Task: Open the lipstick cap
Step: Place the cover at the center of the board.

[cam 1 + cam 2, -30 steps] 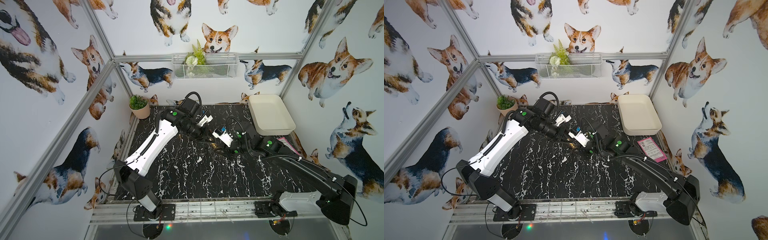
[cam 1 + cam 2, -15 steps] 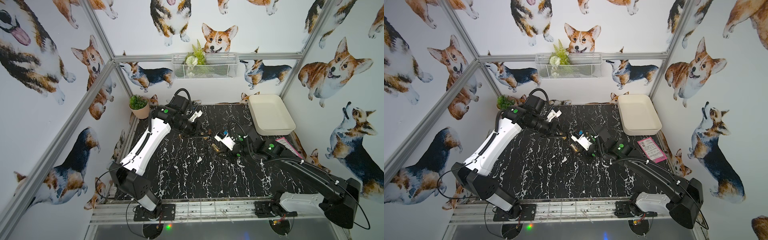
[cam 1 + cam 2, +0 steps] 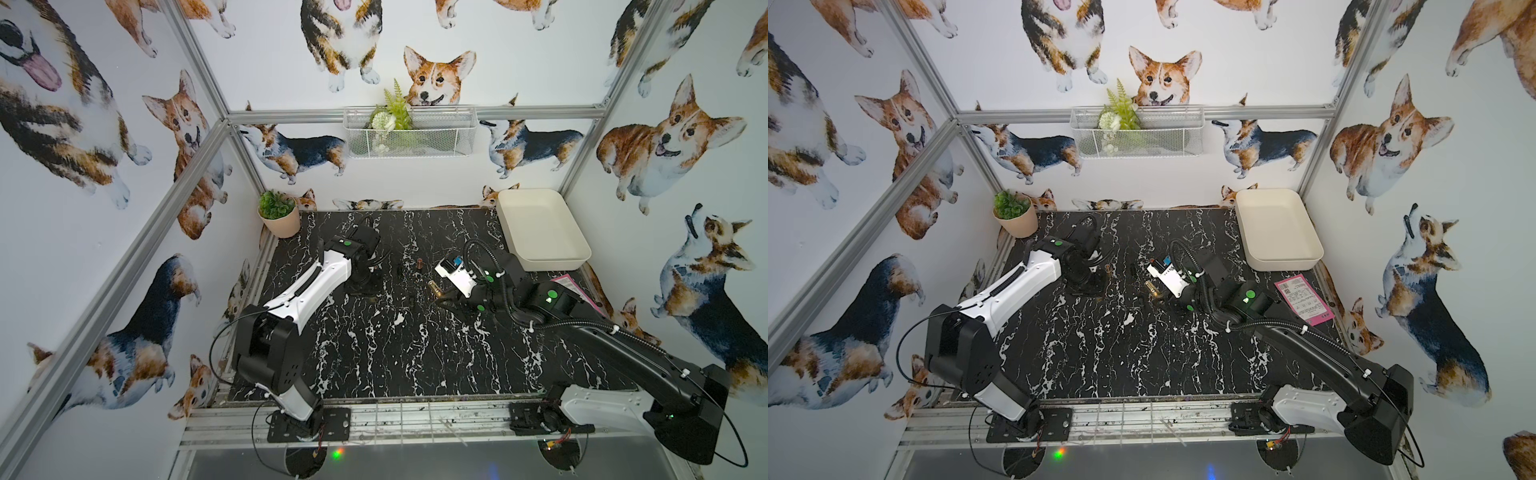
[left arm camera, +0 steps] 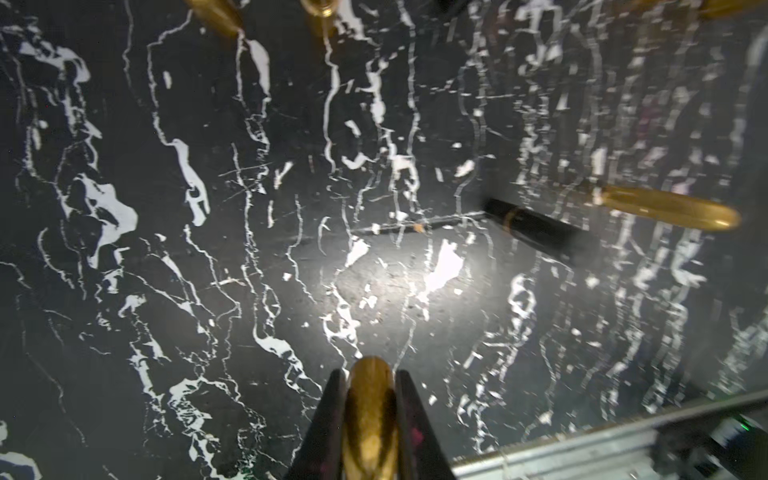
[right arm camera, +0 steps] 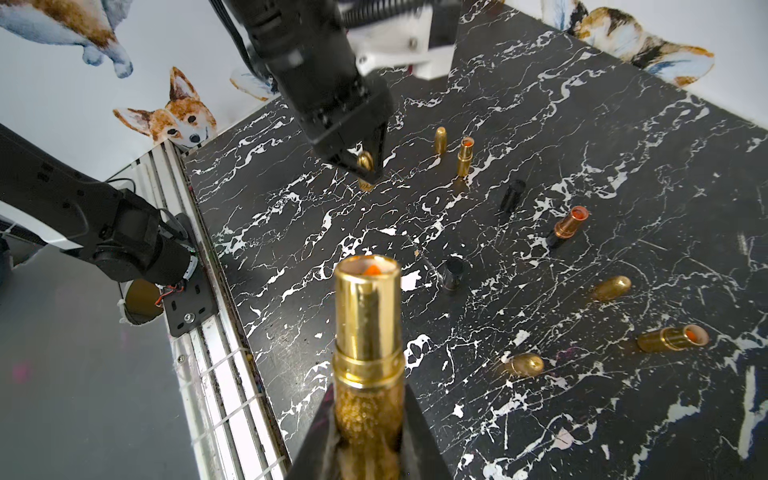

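In both top views the right gripper is seen right of centre, closed on the lipstick tube, which is held clear of the marble table. The left gripper is pointed straight down, left of centre and well apart from the tube. Its jaws are hidden here by its own wrist. A white tray is set at the upper right, a plant pot at the upper left and a pink card by the right edge. None of them is in the way.

From the left wrist, the jaws are found clamped on the gold cap, its rounded end aimed at the table. It is judged to be carried low so that it can be set down. A black cap and a loose gold cap are lying close by, but bare marble is offered directly beneath.

From the right wrist, the tube is shown pinched by its glittered base, so the smooth upper sleeve is left free. The mouth is open and the orange stick is exposed. The cap is off, and the task is judged as good as done. Beyond the tube, an upright lipstick, a copper lipstick standing upright and an opened gold lipstick are scattered about. This clutter is judged the thing to be avoided when the tube is put down.
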You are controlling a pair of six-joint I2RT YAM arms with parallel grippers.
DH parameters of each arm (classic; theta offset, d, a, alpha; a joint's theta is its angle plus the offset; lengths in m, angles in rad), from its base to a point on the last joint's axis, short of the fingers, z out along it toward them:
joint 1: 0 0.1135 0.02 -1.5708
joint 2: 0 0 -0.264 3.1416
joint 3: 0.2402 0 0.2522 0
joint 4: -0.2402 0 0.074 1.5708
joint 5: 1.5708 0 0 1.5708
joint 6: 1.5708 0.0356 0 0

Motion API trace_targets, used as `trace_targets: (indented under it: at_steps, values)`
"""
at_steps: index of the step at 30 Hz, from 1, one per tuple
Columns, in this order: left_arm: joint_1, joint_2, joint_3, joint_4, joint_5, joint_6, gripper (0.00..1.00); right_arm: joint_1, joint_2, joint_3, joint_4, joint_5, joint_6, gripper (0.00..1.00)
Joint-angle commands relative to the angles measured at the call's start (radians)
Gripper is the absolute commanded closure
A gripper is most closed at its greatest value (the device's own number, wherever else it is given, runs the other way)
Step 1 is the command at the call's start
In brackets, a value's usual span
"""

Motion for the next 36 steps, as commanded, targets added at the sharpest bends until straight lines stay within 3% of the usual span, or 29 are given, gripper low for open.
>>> trace_targets:
  at_steps: [1, 8, 15, 31, 36]
  values:
    - [0.01, 0.025, -0.047, 0.119, -0.145, -0.038, 1.0, 0.002, -0.003, 0.007, 0.036, 0.02, -0.008, 1.0]
    - [0.053, 0.113, -0.132, 0.212, -0.147, -0.047, 1.0, 0.002, 0.003, -0.002, 0.038, 0.027, -0.007, 1.0]
    - [0.066, 0.102, -0.218, 0.278, -0.204, -0.069, 1.0, 0.002, 0.009, -0.012, 0.038, 0.044, -0.013, 1.0]
    - [0.09, 0.113, -0.294, 0.354, -0.158, -0.095, 1.0, 0.002, 0.011, -0.015, 0.036, 0.059, -0.017, 1.0]
    - [0.09, 0.109, -0.298, 0.35, -0.16, -0.1, 0.83, 0.003, 0.009, -0.018, 0.035, 0.063, -0.016, 1.0]
